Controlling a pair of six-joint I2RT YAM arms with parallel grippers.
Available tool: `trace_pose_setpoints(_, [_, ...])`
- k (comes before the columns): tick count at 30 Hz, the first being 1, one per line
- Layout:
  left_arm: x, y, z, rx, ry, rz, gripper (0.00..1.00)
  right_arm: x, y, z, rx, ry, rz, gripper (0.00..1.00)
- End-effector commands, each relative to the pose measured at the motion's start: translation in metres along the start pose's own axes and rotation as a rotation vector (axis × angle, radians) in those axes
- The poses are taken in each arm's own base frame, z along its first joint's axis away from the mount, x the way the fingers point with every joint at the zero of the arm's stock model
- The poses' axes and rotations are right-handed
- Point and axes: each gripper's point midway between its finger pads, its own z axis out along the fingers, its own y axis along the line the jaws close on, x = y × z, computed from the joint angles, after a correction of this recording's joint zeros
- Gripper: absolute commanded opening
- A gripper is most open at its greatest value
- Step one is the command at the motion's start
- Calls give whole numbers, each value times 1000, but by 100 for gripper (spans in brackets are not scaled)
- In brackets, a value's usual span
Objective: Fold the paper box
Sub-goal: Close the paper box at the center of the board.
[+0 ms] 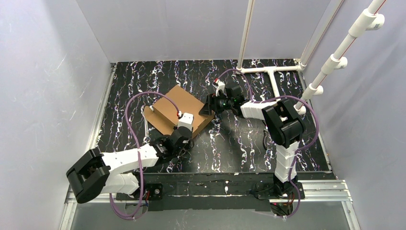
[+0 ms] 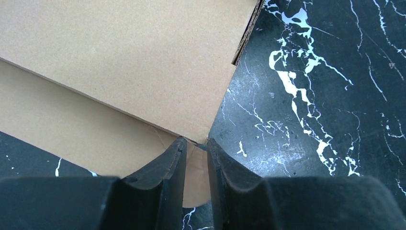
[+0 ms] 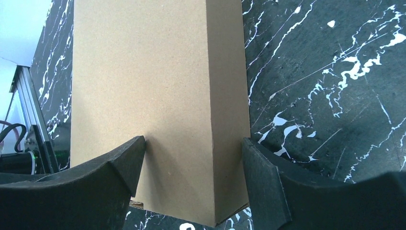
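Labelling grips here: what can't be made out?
- Left wrist: box cut off by top and left edges; whether left gripper pinches it, unclear.
- Right wrist: box top cut off; whether right gripper presses it, unclear.
- Top: left fingertips hidden under its own wrist.

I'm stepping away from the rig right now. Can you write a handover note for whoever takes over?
Left gripper: jaws a slit apart over the paper box at its near edge; grip unclear.
Right gripper: jaws wide, pressed on both sides of the box's right corner.
Box lies on the table, mostly folded shut.
To do: one flap juts out on the near left; it probably needs tucking.
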Motion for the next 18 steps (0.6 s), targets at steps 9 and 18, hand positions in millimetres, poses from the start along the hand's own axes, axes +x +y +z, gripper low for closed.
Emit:
trace_pose_setpoints(9, [-35,2,-31,61,-85,-98,52,69,18,-2,-54,225,58,79])
trace_pose_setpoints(18, [-2,-12,-74,386,-166,-60,68,67,17,-2,-48,219,55,79])
